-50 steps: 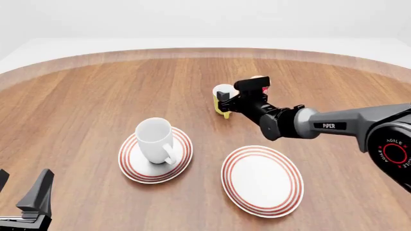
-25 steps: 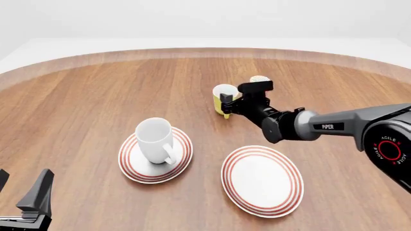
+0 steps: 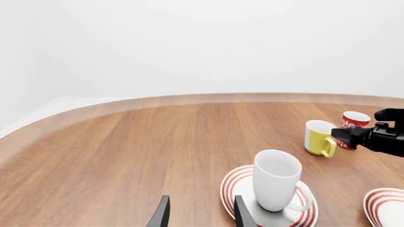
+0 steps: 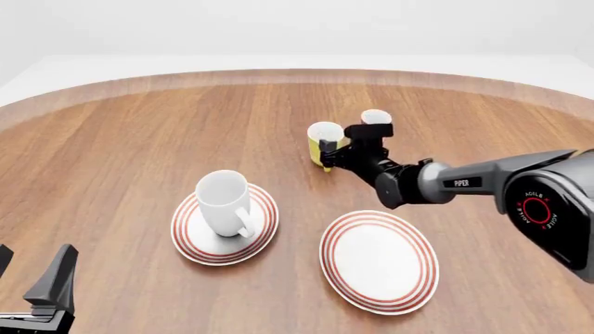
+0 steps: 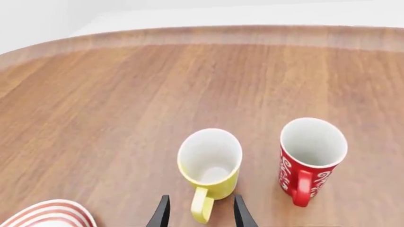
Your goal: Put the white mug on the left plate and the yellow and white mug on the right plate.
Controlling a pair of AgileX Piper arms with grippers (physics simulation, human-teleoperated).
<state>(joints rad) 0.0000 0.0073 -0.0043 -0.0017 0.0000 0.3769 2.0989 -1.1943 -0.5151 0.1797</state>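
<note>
The white mug (image 4: 224,202) stands upright on the left plate (image 4: 188,240); both also show in the left wrist view, the mug (image 3: 276,179) on the plate (image 3: 235,185). The yellow and white mug (image 4: 322,140) stands on the table behind the right plate (image 4: 379,261), which is bare. My right gripper (image 4: 327,154) is open at the yellow mug's handle. In the right wrist view the handle (image 5: 202,208) lies between its fingers (image 5: 162,215), below the mug (image 5: 209,161). My left gripper (image 4: 33,282) is open and empty at the near left, its fingers (image 3: 162,215) short of the left plate.
A red patterned cup (image 4: 375,117) stands right beside the yellow mug, behind my right gripper; it also shows in the right wrist view (image 5: 312,158) and the left wrist view (image 3: 355,120). The round wooden table's far edge (image 4: 297,75) curves behind.
My right gripper has crept a little forward and down toward the yellow mug's handle. The mugs, plates and left arm have not moved.
</note>
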